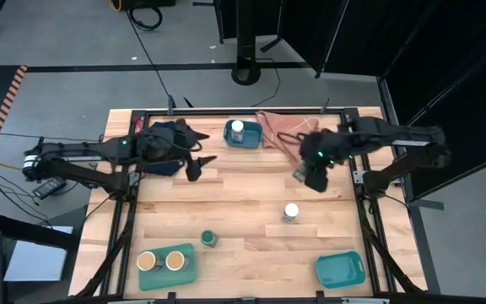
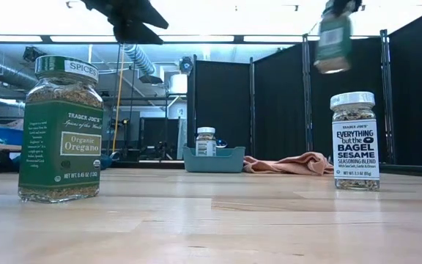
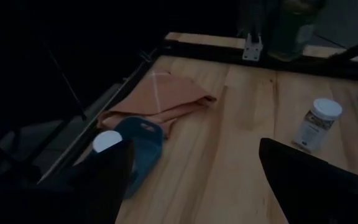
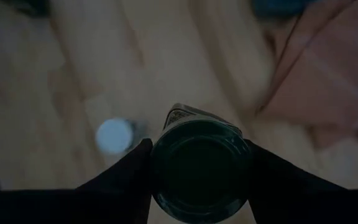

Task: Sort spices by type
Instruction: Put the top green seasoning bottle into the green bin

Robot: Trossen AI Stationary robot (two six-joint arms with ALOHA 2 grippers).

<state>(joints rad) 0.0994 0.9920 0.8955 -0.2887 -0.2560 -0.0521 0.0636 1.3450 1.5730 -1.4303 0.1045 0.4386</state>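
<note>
My right gripper hovers over the table's right middle, shut on a green-labelled jar with a dark lid. My left gripper is open above the far left of the table and touches nothing. One white-lidded jar stands in the far teal tray. Another white-lidded jar stands on the bare wood. A green-lidded oregano jar stands near the front. Two tan-lidded jars stand in the near-left teal tray. My right gripper pinches the jar at its lid end, one finger on each side, coming from above and pointing down. The jar hangs below the fingers, lifted clear of the table and slightly tilted.
An empty teal tray sits at the near right corner. A salmon cloth lies beside the far tray, and a dark blue cloth lies under my left arm. Bare wood spans the table's middle.
</note>
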